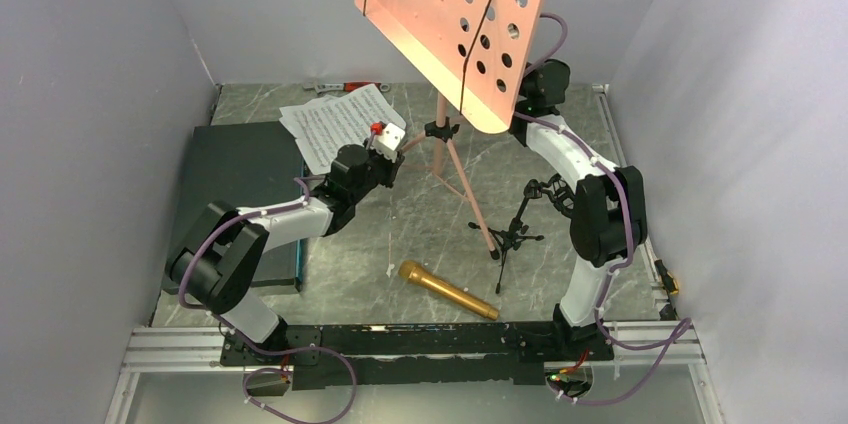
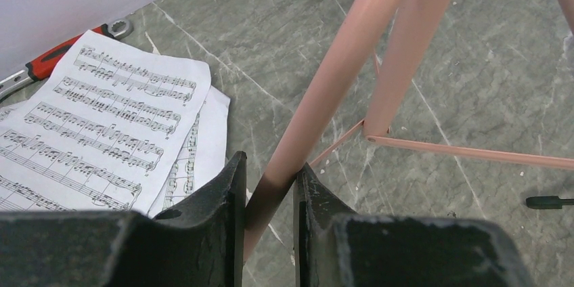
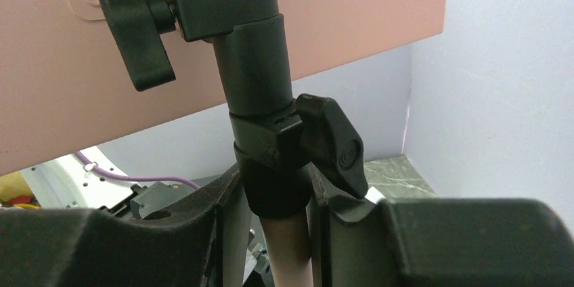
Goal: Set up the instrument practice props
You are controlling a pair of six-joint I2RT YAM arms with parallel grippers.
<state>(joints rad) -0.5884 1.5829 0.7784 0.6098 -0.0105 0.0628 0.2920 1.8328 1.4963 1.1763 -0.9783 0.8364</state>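
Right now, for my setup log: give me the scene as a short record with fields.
stand: upright, desk tilted
left gripper: shut on one stand leg
right gripper: partly open around stand pole at black collar
pages: lying flat, far left
mic: lying flat, near side
mic stand: upright, right of stand legs

Bright, even light from above. Glare on pink music stand (image 1: 420, 29) plate. Soft shadows on desk (image 1: 350, 244). Left pincer (image 2: 269, 165) close, dark, perhaps slightly blurred.
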